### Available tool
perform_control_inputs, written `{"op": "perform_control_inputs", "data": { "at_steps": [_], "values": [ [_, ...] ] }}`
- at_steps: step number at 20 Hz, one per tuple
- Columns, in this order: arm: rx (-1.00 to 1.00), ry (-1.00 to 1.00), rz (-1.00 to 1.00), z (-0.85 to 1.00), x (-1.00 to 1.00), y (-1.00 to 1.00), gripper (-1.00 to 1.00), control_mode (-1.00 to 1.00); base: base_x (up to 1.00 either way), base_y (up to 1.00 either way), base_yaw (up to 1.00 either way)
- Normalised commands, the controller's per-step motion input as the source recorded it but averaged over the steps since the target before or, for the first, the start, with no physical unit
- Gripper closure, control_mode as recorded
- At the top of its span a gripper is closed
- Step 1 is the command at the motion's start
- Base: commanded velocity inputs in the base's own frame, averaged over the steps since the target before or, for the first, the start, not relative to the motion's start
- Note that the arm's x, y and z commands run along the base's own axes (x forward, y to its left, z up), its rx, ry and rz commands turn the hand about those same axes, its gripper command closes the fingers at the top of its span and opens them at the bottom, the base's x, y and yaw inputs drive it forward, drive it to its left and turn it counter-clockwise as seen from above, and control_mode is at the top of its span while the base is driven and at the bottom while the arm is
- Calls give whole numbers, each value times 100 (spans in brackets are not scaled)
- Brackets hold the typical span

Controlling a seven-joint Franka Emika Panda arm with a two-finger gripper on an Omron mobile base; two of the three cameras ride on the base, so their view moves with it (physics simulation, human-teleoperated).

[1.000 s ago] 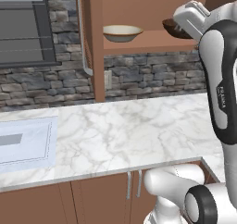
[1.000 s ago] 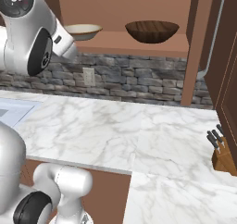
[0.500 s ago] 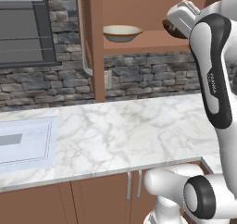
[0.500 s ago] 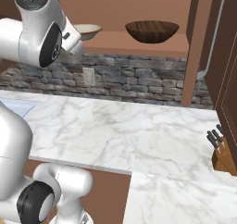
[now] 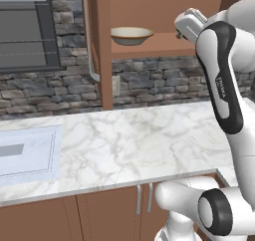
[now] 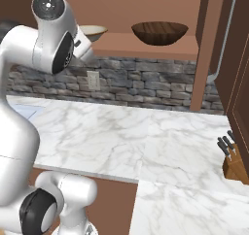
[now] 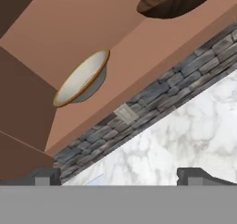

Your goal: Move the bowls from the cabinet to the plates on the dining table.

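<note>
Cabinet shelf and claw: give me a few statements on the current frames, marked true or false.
1. Both bowls sit on the open cabinet shelf. True: the cream bowl and the dark wooden bowl rest there, apart from each other.
2. The claw is shut on the cream bowl. False: its fingertips stand wide apart and hold nothing.
3. The dark wooden bowl is stacked inside the cream bowl. False: they stand side by side on the shelf.
4. A knife block stands on the marble counter. True.
5. A plate lies on the counter below the shelf. False: no plate is visible there.
</note>
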Motion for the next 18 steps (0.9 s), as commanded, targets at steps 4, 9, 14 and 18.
{"op": "perform_control_inputs", "data": {
  "at_steps": [4, 9, 14, 18],
  "values": [
    [4, 0, 4, -2, 53, 4, -100, -100, 0, 0, 0],
    [4, 11, 1, 5, 50, 6, -100, -100, 0, 0, 0],
    [1, 14, 1, 7, 46, 0, -100, -100, 0, 0, 0],
    [0, 5, 1, -1, 38, 0, -100, -100, 0, 0, 0]
  ]
}}
